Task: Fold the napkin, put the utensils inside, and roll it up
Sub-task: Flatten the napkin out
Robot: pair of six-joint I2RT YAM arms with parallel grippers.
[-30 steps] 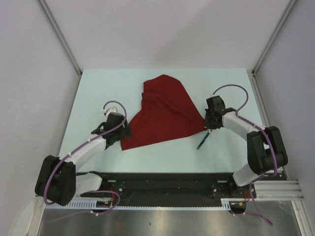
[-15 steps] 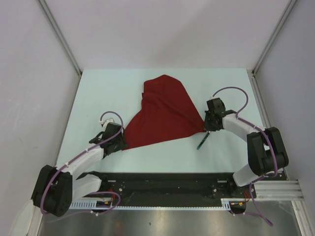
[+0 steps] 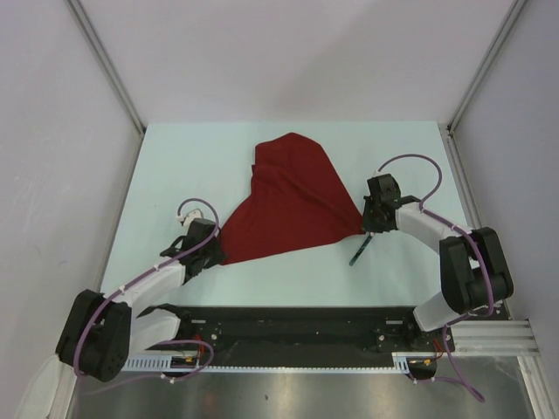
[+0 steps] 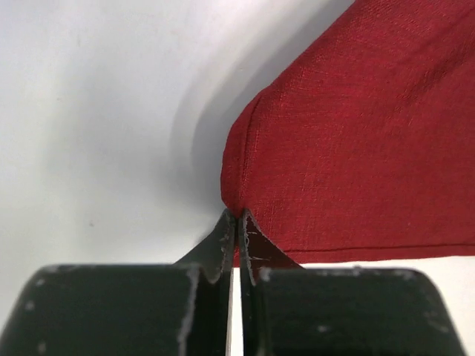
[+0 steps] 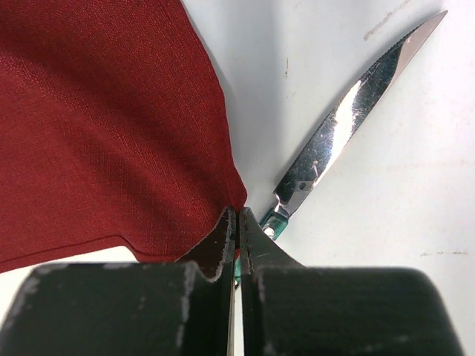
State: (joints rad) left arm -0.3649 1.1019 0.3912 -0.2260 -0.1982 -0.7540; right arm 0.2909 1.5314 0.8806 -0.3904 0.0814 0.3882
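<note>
From above, we list the pale table [image 3: 175, 157] with the dark red napkin [image 3: 288, 196] spread over its middle in a rough, creased triangle, its peak toward the far edge. The left gripper [image 3: 212, 250] sits at the napkin's near-left corner and the right gripper [image 3: 367, 227] at its right corner. Both sets of fingertips are too small and dark in this view for us to read the jaws. A knife [image 3: 358, 251] lies on the table just near of the right gripper, slanting toward the arm bases. Its upper end is lost under the gripper.

At the left wrist, we record the left gripper [image 4: 236, 216] with jaws pressed together on the very tip of a napkin [image 4: 356, 141] corner. The cloth rises from the pinch and casts a soft shadow on the table [image 4: 89, 111]. Most of the napkin runs off the top and right of the frame.

At the right wrist, we record the right gripper [image 5: 237, 213] likewise closed to a slit on a napkin [image 5: 96, 126] corner. The knife [image 5: 349, 119] lies immediately right of the pinch, blade bright and pointing away. Only a sliver of its teal handle shows before it passes beneath the right finger. We cannot tell whether that finger touches it. The rest of the handle is hidden.
</note>
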